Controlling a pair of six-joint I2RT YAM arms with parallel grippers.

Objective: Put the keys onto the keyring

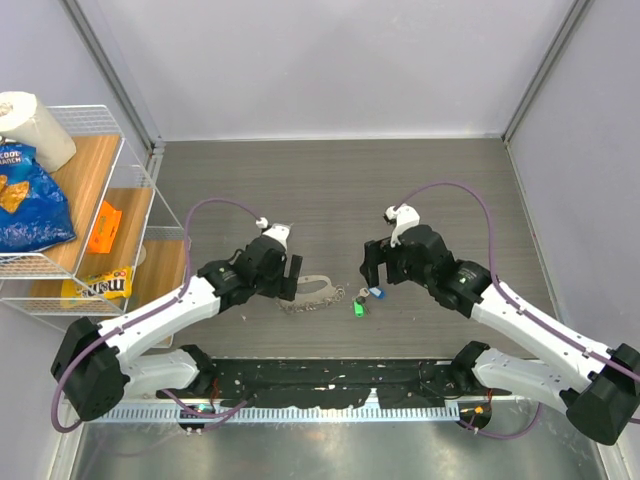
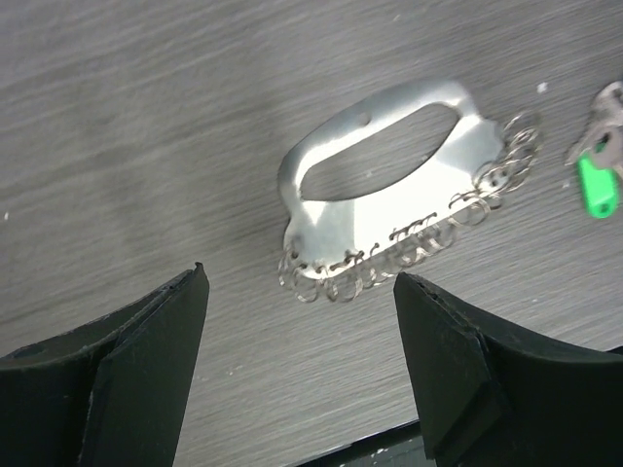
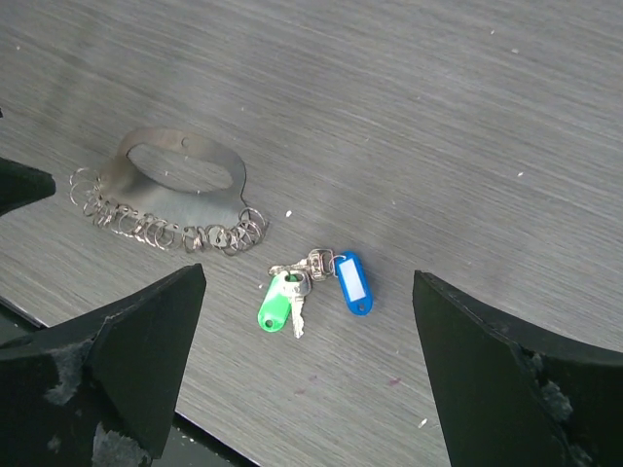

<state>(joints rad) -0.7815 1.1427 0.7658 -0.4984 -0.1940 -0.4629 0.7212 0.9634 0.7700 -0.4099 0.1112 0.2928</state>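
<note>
Silver keyring (image 1: pixel 312 292) down flat on the surface (image 1: pixel 330 190), close to the near edge and about midway along it. It's a thin metal plate with an oval cutout, and a row of little wire rings is strung along one long side.

Keys (image 3: pixel 310 287) are right there too, just beside the keyring's right-hand end. The right wrist view shows a sliver of bare surface between them. The bunch is gathered on its own small rings: green tag (image 3: pixel 275 305) on the left with a silver blade poking out alongside it, blue tag (image 3: pixel 352 283) with a white window on the right. All of it lies flat, and none of it is threaded onto the keyring's rings.

Left end effector (image 1: pixel 287 276) sits over the keyring's left end in the top view, fingers (image 2: pixel 136 370) spread wide apart. From its own camera the plate lies ahead, framed between the two black tips, rings on the side nearest them. The green tag just peeks in at the right edge of that picture. The tips don't touch the surface.

Right end effector (image 1: pixel 374 266) is on the far side of the keys, tilted down at them and likewise gaping open. Its wrist camera has the bunch centred between the fingers, with the keyring off to the upper left. It grips nothing and is not touching the keys.

Over by the left edge stands a wire rack (image 1: pixel 90 170) with snack bags on its shelves.
</note>
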